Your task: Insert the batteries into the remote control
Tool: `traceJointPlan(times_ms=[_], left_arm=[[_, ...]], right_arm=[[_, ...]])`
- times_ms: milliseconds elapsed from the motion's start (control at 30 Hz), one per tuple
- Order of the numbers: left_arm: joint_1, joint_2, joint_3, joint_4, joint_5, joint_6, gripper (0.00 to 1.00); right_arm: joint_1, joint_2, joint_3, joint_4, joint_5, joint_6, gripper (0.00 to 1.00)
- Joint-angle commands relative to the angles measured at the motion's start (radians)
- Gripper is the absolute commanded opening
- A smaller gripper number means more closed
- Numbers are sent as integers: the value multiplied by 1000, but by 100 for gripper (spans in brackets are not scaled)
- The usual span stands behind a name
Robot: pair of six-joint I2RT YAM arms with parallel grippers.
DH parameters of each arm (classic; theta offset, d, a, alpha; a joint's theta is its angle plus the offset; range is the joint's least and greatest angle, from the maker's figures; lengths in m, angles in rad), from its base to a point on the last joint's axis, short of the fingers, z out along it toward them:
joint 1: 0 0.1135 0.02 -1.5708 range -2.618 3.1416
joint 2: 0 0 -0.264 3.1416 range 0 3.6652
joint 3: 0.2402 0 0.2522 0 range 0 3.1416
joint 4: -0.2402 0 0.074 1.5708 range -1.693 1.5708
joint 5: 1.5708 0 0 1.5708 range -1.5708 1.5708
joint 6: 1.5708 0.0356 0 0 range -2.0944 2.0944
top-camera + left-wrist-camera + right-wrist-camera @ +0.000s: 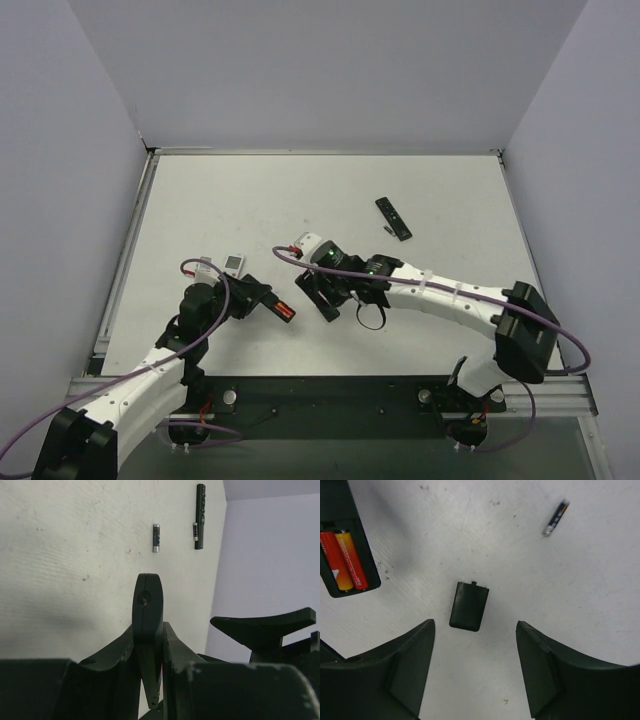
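My left gripper (pixel 258 299) (pixel 149 630) is shut on a black remote control (pixel 283 311) (pixel 147 600), held edge-on above the table. Its open compartment (pixel 346 555) holds two red batteries (pixel 342 560). Just right of it my right gripper (pixel 335 295) (pixel 475 635) hangs open over the table. A small black battery cover (pixel 469 606) lies flat just ahead of its fingertips, untouched. One dark battery (pixel 156 538) (pixel 555 518) lies loose farther off.
A second, slim black remote (pixel 393 218) (pixel 200 516) lies at the back right with a small battery (pixel 388 228) (pixel 195 530) against its side. Grey walls close in the white table (pixel 250 200) on three sides.
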Motion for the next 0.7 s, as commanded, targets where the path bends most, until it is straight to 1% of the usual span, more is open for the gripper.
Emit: traceJointPlan(times_ms=[0, 67, 100, 133, 300, 567, 600, 667], left_arm=[[9, -53, 8, -63, -52, 234, 0], [10, -80, 7, -84, -58, 255, 0], [10, -93, 8, -98, -64, 263, 0], [10, -103, 10, -128, -71, 269, 0], [12, -177, 8, -196, -110, 312, 0], [12, -223, 3, -233, -117, 321, 0], [12, -226, 2, -234, -117, 321, 0], [12, -223, 3, -231, -116, 323, 0]], right_arm=[[6, 146, 103, -203, -57, 128, 56], [12, 207, 138, -212, -44, 128, 53], [19, 241, 147, -212, -12, 120, 47], [26, 259, 158, -214, -3, 117, 45], [40, 377, 222, -229, -15, 111, 33], [37, 465, 264, -232, -41, 122, 21], [35, 471, 264, -232, -41, 123, 17], [31, 471, 261, -232, -46, 125, 13]])
